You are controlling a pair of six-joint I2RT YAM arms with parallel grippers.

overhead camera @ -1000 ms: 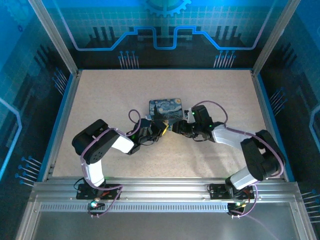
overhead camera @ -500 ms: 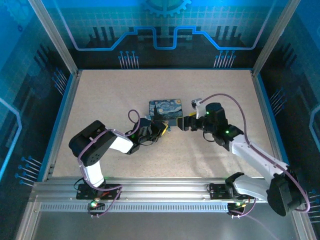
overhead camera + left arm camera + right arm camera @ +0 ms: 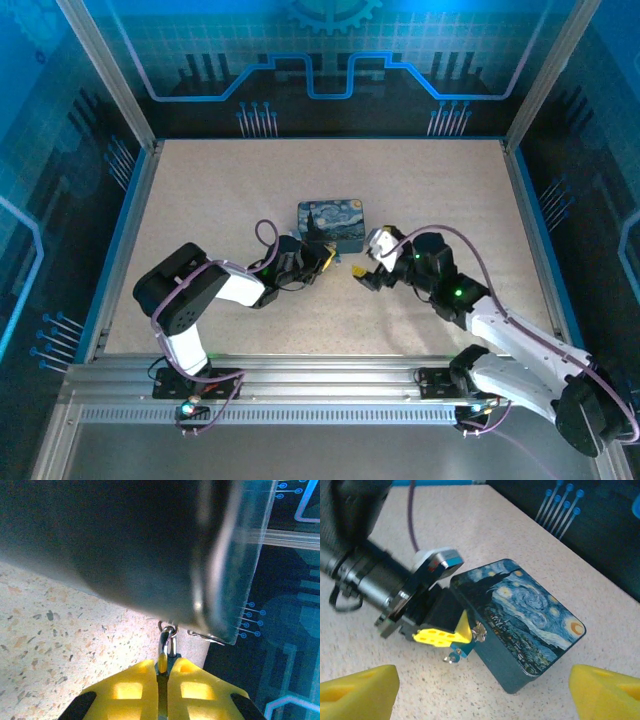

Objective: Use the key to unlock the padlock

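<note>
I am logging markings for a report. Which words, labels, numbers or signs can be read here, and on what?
No text can be read.
The tin carries a painted night sky without words.
The back wall shows a gear shape and circuit lines, no letters.

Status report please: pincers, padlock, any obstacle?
Left pincer shut on padlock, against the tin. Right pincer open, empty. Bare table between them.
</note>
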